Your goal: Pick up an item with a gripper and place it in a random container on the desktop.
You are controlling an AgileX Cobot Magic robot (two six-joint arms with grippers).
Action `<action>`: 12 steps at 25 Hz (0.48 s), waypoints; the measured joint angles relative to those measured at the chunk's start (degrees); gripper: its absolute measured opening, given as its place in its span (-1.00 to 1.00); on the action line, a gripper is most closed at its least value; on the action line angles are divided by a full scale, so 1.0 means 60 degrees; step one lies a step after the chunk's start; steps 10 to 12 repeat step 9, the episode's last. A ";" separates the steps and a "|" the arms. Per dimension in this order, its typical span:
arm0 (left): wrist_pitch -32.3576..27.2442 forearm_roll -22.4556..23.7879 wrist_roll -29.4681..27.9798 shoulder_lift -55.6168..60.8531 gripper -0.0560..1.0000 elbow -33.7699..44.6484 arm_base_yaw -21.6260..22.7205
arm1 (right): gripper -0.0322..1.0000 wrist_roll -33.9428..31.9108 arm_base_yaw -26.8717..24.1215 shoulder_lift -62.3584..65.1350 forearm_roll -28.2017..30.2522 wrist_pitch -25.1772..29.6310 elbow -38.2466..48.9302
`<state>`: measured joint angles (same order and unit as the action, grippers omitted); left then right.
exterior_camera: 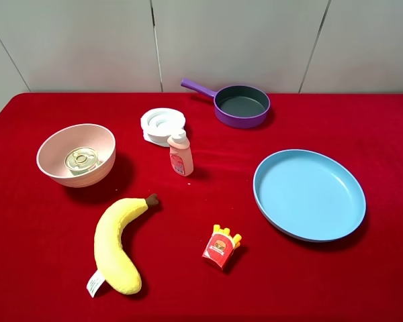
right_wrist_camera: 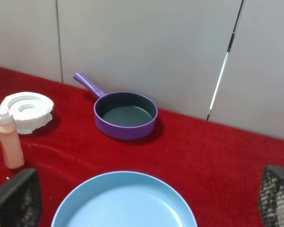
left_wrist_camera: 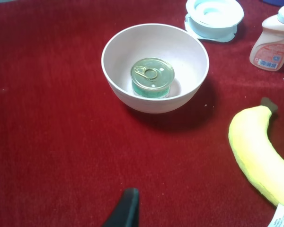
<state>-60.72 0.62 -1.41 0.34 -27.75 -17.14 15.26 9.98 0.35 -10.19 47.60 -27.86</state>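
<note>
**Can in bowl, jaws empty**

My right jaws (right_wrist_camera: 142, 201) are spread wide, holding nothing, short of the blue plate (right_wrist_camera: 125, 201). Left jaws: only one tip visible, can't tell their state. Tin can (exterior_camera: 81, 161) sits upright inside pink bowl (exterior_camera: 54, 144) near worktop's (exterior_camera: 40, 268) left edge.
</note>
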 joint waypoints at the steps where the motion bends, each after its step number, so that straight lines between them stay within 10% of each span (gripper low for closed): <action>1: 0.0000 0.0000 0.0000 0.0000 0.85 0.0000 0.0000 | 0.41 0.0000 0.0000 0.0000 0.0000 0.0000 0.0000; 12: 0.0000 0.0000 0.0000 0.0000 0.85 0.0000 0.0000 | 0.41 0.0000 0.0000 0.0000 0.0000 0.0000 0.0000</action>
